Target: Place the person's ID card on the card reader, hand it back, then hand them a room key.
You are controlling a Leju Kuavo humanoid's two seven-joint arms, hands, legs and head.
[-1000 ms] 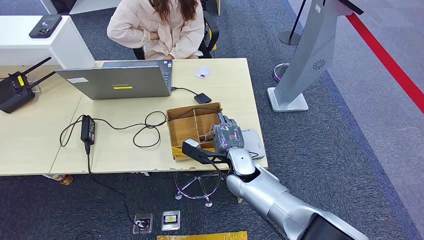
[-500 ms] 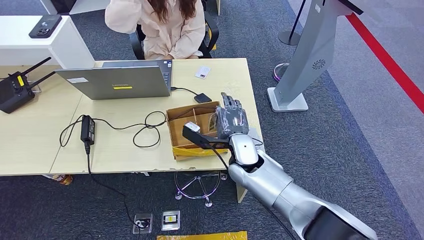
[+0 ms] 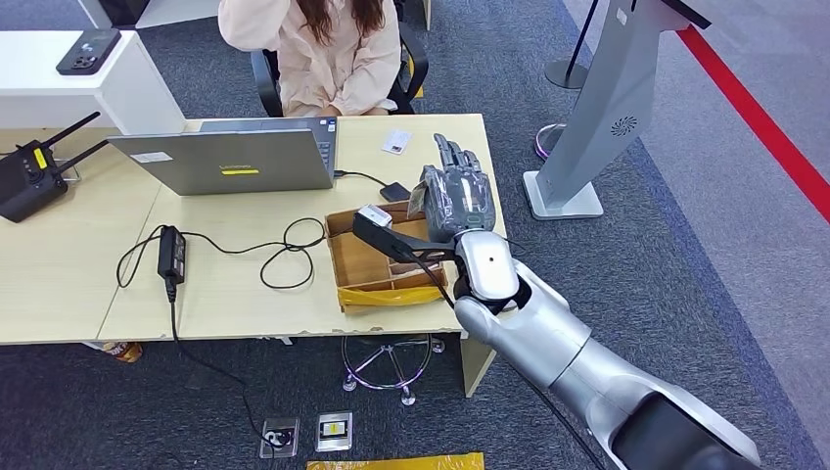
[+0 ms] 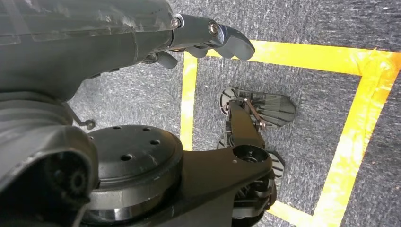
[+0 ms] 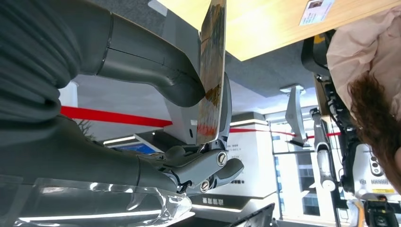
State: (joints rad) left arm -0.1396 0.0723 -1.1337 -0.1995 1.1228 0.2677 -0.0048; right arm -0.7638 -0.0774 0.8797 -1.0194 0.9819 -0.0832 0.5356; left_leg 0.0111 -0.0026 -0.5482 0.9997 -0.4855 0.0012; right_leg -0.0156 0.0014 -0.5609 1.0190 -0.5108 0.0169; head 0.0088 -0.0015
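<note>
- A grey laptop point(image 3: 235, 157) stands open at the table's point(image 3: 59, 284) 11 o'clock, its screen facing the seated person point(image 3: 323, 49), who waits at 12 o'clock across the desk.
- The robot's left hand point(image 4: 94, 42) hangs over the carpet; its fingers are stretched out, and nothing shows in it.
- A partitioned wooden box point(image 3: 377, 259) sits at the near edge, within reach of the right arm, apparently as the store for key cards.
- A small white ID card point(image 3: 396, 142) lies flat on the far edge of the table, at 12 o'clock from the box and just in front of the person, which suggests it has already gone back to its owner.
- A small black device point(image 3: 396, 192), cabled to the laptop, rests between the box and the ID card; it may be the reader.
- The right hand point(image 3: 455, 201) reaches out above the table at 1 o'clock from the box, pinching a card point(image 5: 211, 71) edge-on between thumb and fingers, probably the room key, offered towards the person.
</note>
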